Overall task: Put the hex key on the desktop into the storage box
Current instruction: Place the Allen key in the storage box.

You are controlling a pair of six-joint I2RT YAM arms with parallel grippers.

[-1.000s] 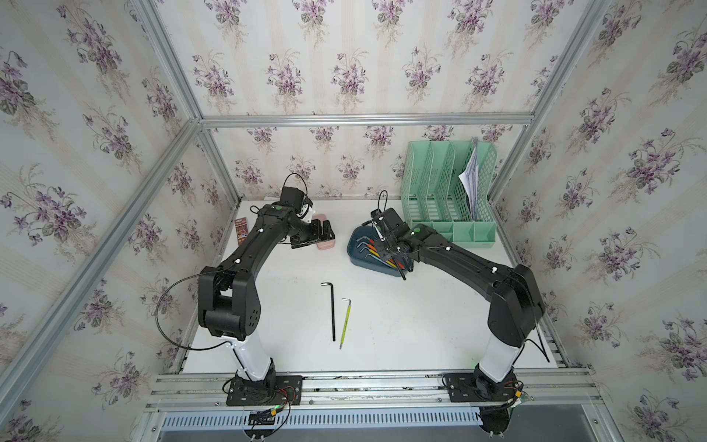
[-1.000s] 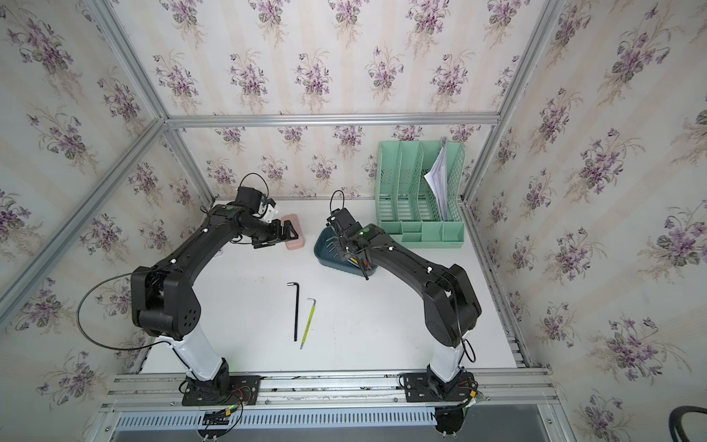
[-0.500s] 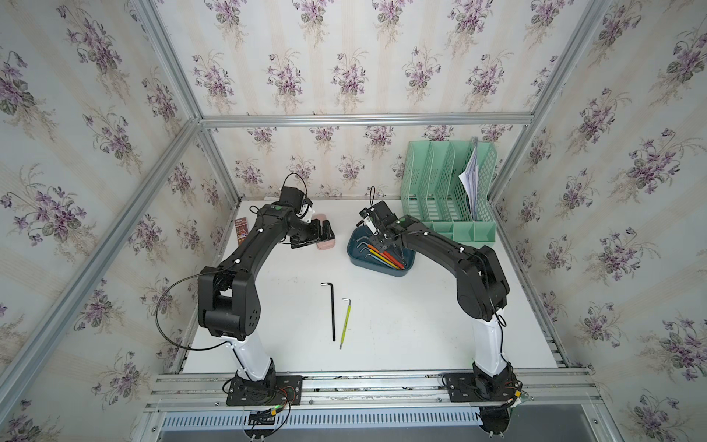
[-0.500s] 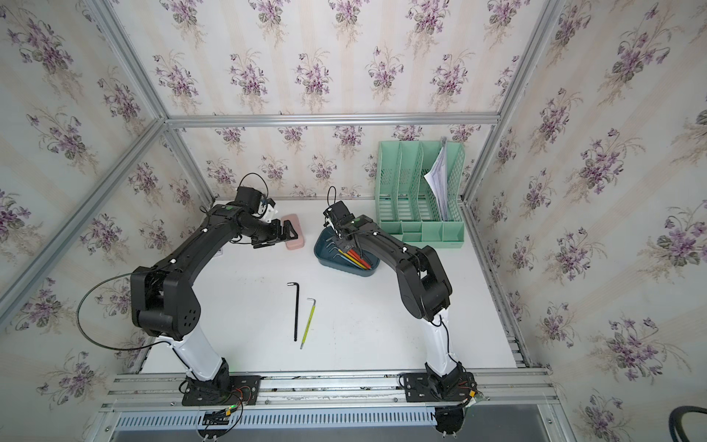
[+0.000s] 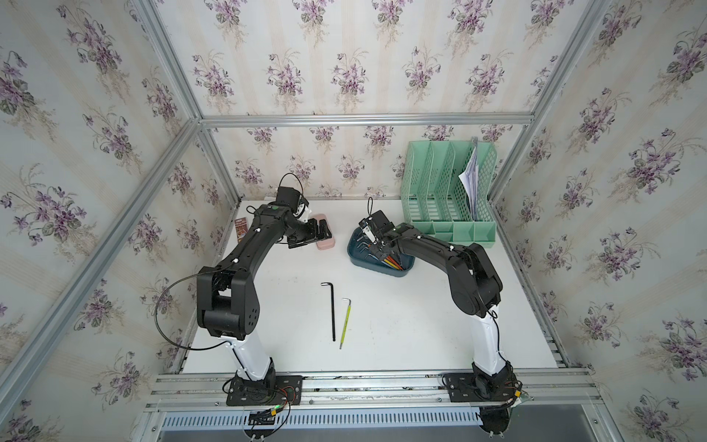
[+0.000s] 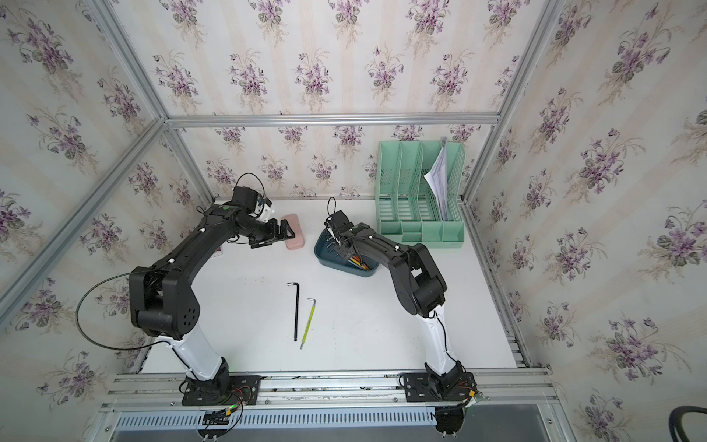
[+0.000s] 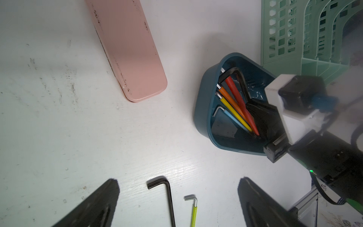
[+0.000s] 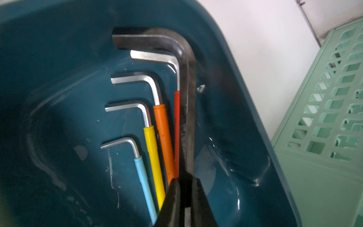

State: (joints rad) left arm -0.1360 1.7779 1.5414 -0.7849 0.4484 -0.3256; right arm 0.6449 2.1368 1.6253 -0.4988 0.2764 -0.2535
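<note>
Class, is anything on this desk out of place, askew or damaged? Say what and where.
A long black hex key and a shorter yellow-green hex key lie side by side on the desktop, outside the storage box holding the other hex keys. The pink case has dark scuffs along one edge.

We see a white table [image 5: 401,325] carrying a black hex key [image 5: 333,312] and a yellow-green hex key [image 5: 344,323], a dark teal storage box [image 7: 202,110] holding red, orange, yellow and light-blue sleeved keys [image 8: 164,135] beside a dark steel key [image 8: 186,82], a pink case [image 7: 129,49], a mint-green lattice organiser [image 5: 447,191], and cream-striped wallpaper [image 5: 344,57] patterned with purple flowers.
</note>
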